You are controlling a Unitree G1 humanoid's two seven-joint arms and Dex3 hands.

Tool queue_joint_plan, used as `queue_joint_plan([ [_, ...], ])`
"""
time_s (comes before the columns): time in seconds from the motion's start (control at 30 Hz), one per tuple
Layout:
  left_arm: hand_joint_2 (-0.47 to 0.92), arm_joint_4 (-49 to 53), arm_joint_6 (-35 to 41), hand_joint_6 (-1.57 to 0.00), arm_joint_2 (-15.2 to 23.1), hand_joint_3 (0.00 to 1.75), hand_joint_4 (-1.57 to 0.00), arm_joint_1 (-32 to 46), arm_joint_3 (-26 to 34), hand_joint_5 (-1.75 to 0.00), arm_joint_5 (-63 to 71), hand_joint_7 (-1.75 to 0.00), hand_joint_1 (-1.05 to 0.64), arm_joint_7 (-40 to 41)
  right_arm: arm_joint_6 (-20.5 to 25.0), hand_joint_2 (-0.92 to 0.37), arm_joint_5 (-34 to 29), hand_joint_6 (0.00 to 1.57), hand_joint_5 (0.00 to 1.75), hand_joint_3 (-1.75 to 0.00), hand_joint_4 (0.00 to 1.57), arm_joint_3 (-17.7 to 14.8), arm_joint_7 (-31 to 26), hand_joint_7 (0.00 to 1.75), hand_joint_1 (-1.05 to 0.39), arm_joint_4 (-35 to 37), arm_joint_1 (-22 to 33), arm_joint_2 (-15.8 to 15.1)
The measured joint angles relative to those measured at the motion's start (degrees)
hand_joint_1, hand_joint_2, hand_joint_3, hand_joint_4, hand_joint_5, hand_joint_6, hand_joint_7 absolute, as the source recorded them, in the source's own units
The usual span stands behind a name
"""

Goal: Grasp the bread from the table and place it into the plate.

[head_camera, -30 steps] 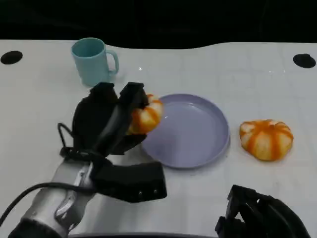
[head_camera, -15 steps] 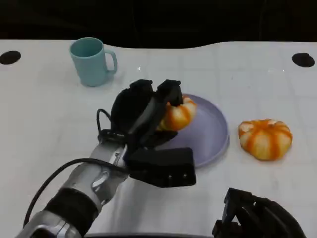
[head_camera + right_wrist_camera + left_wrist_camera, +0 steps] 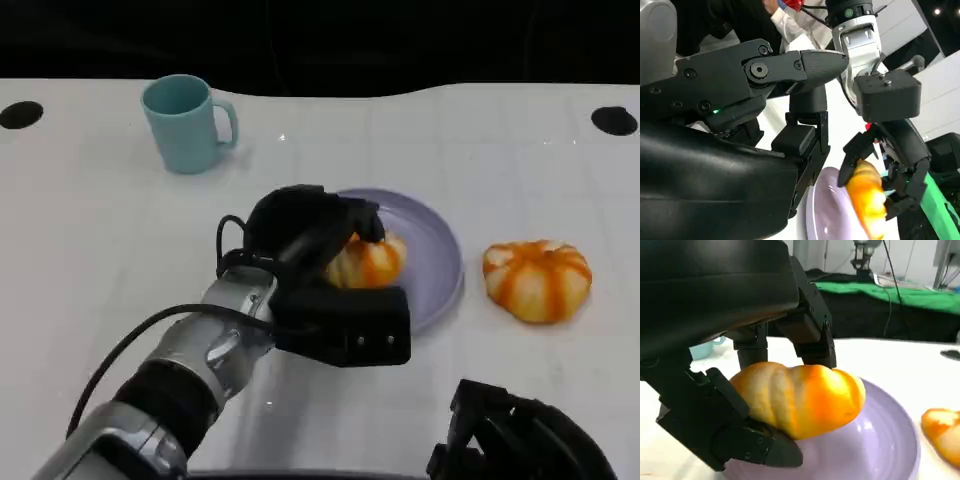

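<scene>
The robot's left hand (image 3: 305, 232) grips a round orange-and-cream striped bread roll (image 3: 368, 259) directly over the shallow lavender plastic plate (image 3: 440, 262), its black fingers (image 3: 810, 335) wrapped across the top and underside of the roll, which in the left wrist view sits low against the plate's inner surface. The step in hand appears to be the release: it would be done best by settling the roll flat near the plate's centre, spreading the fingers evenly so nothing drags it sideways, then lifting straight up clear of the rim. The right hand (image 3: 520, 440) rests near the table's front edge, well apart from the plate; its fingers are nearly closed. Counted on the white table (image 3: 90, 230): two striped rolls, the second bread roll (image 3: 537, 279) lying just beside the plate on its far side from the left hand; one plate; and one pale teal ceramic mug (image 3: 186, 122), standing upright behind the plate.
</scene>
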Motion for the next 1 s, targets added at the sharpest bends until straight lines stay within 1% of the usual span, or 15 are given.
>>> queue_joint_plan([
  [0.07, 0.92, -0.1, 1.5, -0.46, 0.3, 0.05, -0.48, 0.0, -0.9, -0.44, 0.5, 0.0, -0.48, -2.3, 0.0, -0.92, 0.0, 0.77, 1.59, -0.23, 0.86, 0.0, 0.0, 1.42, -0.72, -0.1, 0.0, 0.0],
  [0.13, 0.92, -0.7, 3.0, -0.33, 0.6, 0.1, -0.37, 0.0, -1.4, -0.23, 0.7, 0.0, -0.64, -4.2, 0.0, -0.92, 0.0, 0.76, 1.59, -0.23, 0.85, 0.0, 0.0, 1.41, -0.72, -0.1, 0.0, 0.0],
  [0.23, 0.92, -3.0, 6.5, -0.23, 1.2, 0.18, -0.28, 0.0, -2.6, -0.13, 1.7, 0.0, -0.79, -8.4, -0.1, -0.92, 0.0, 0.77, 1.59, -0.23, 0.86, 0.0, 0.1, 1.4, -0.72, -0.1, 0.0, 0.0],
  [0.33, 0.92, -5.5, 8.6, -0.16, 1.9, 0.27, -0.24, 0.0, -3.1, -0.09, 1.9, 0.0, -0.9, -11.8, -0.2, -0.92, 0.0, 0.77, 1.59, -0.22, 0.86, 0.0, 0.1, 1.39, -0.72, 0.0, 0.0, 0.0],
  [0.4, 0.92, -7.4, 9.3, -0.13, 2.5, 0.31, -0.22, 0.0, -3.3, -0.08, 1.9, 0.0, -0.93, -13.4, -0.5, -0.92, 0.0, 0.77, 1.59, -0.23, 0.86, 0.0, 0.1, 1.39, -0.72, 0.0, 0.0, 0.0],
  [0.47, 0.92, -9.5, 9.7, -0.13, 3.2, 0.35, -0.23, 0.1, -3.4, -0.08, 1.9, 0.0, -0.95, -14.6, -0.7, -0.92, 0.0, 0.77, 1.59, -0.23, 0.86, 0.0, 0.2, 1.38, -0.72, 0.0, 0.0, 0.0],
  [0.6, 0.92, -12.2, 9.6, -0.15, 4.3, 0.36, -0.25, 0.8, -3.2, -0.09, 1.3, -0.01, -0.96, -15.5, -0.8, -0.92, 0.0, 0.78, 1.59, -0.22, 0.87, 0.0, 0.2, 1.39, -0.72, 0.1, -0.1, 0.0],
  [0.7, 0.92, -14.7, 9.4, -0.17, 5.2, 0.33, -0.27, 2.1, -2.2, -0.09, -0.3, -0.02, -0.91, -16.2, -0.7, -0.92, 0.0, 0.77, 1.59, -0.22, 0.87, -0.1, 0.2, 1.38, -0.72, 0.3, -0.1, 0.0],
  [0.8, 0.92, -19.4, 8.6, -0.22, 6.6, 0.28, -0.35, 5.0, -0.4, -0.13, -2.8, -0.04, -0.82, -17.8, -0.5, -0.92, 0.2, 0.77, 1.59, -0.22, 0.86, -0.1, 0.1, 1.36, -0.71, 0.2, 0.0, 0.0],
  [0.83, 0.92, -20.9, 8.3, -0.26, 7.1, 0.26, -0.42, 6.0, 0.2, -0.17, -3.7, -0.05, -0.77, -18.3, -0.5, -0.92, 0.3, 0.77, 1.59, -0.22, 0.86, -0.1, 0.1, 1.36, -0.71, 0.1, 0.1, 0.0],
  [0.87, 0.92, -22.4, 7.4, -0.34, 7.6, 0.23, -0.51, 7.2, 1.0, -0.22, -5.1, -0.08, -0.68, -18.6, -0.5, -0.92, 0.5, 0.77, 1.59, -0.23, 0.86, -0.1, 0.1, 1.36, -0.71, 0.1, 0.1, 0.0],
  [0.93, 0.92, -25.0, 3.5, -0.44, 8.7, 0.2, -0.63, 10.0, 3.5, -0.29, -9.1, -0.12, -0.61, -18.7, -0.5, -0.92, 0.6, 0.77, 1.59, -0.23, 0.86, -0.2, 0.2, 1.36, -0.71, 0.0, 0.3, 0.0],
  [0.97, 0.92, -25.9, 1.9, -0.54, 9.0, 0.17, -0.65, 11.4, 4.7, -0.52, -11.0, -0.13, -0.57, -18.7, -0.5, -0.92, 0.6, 0.76, 1.59, -0.23, 0.86, -0.2, 0.3, 1.36, -0.71, 0.0, 0.3, 0.0],
  [1.0, 0.92, -26.7, 0.2, -0.57, 9.1, 0.16, -0.63, 12.9, 6.0, -0.64, -12.9, -0.12, -0.55, -18.6, -0.5, -0.92, 0.7, 0.76, 1.59, -0.23, 0.86, -0.2, 0.3, 1.36, -0.71, 0.0, 0.3, 0.0],
])
